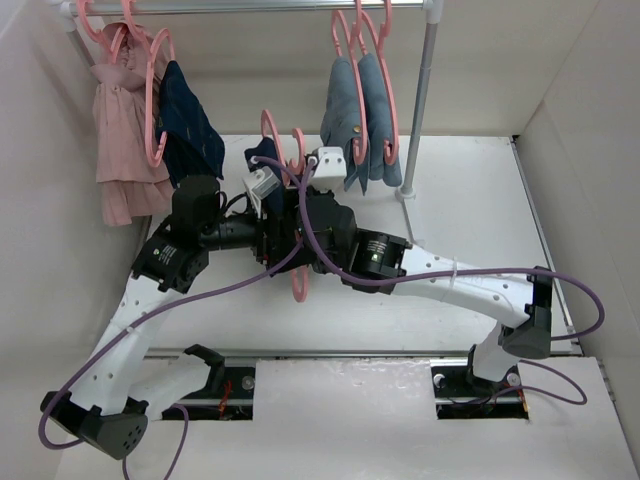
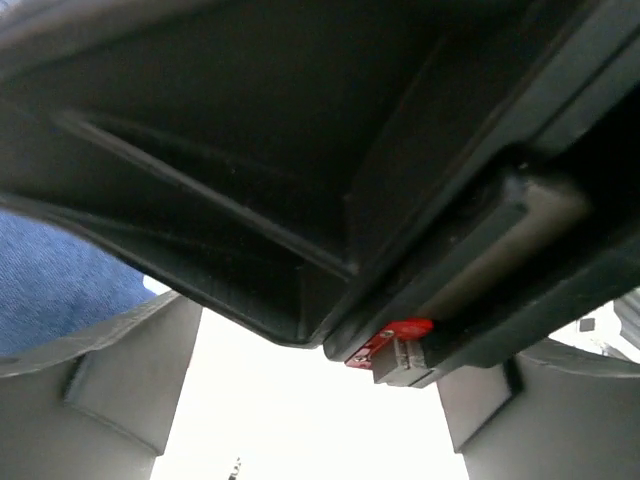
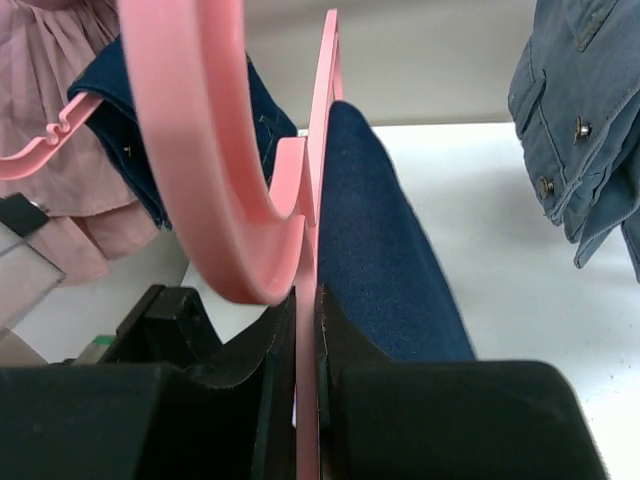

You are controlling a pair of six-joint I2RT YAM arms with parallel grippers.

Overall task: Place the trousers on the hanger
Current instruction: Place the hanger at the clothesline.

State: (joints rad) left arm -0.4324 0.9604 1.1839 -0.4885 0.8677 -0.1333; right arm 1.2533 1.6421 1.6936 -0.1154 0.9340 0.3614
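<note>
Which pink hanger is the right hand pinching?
The low, edge-on hanger beside the navy trousers, clamped in the right hand; the other hangers hang from the rail.

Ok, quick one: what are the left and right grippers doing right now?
Left gripper: open, nothing between its fingers.
Right gripper: closed on the pink hanger.

Seen from above, soft, even white light fills the scene, leaving only faint shadows on the table (image 1: 470, 200) around the hanger (image 1: 299, 288). My right wrist view is bright, the hanger's nearest curve slightly out of focus. My left wrist view is dim: dark, blurred housing (image 2: 300, 150) over glaring white table.
</note>
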